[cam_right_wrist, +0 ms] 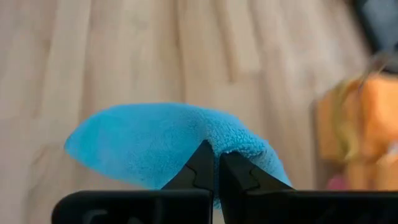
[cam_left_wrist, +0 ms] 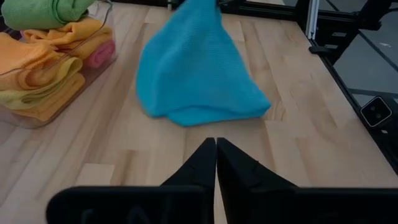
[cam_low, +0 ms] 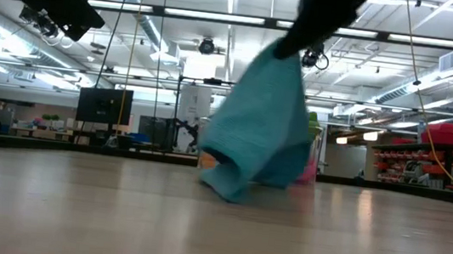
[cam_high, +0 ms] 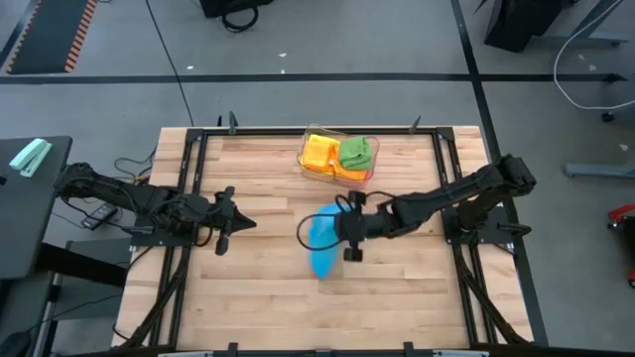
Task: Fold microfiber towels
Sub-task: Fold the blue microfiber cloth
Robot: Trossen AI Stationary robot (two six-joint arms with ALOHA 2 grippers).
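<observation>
Your right gripper is pinched tight on the top edge of the blue towel. It holds that towel up near the middle of the table, and the low end of the cloth droops down and touches the wood. Your left gripper is squeezed closed with nothing in it. It waits over the left side of the table, pointing at the blue towel, well apart from it. Farther back, by the far edge, you can see the clear tray. Inside it sit the green towel and the orange towel, with a yellow towel and a pink towel tucked under them.
</observation>
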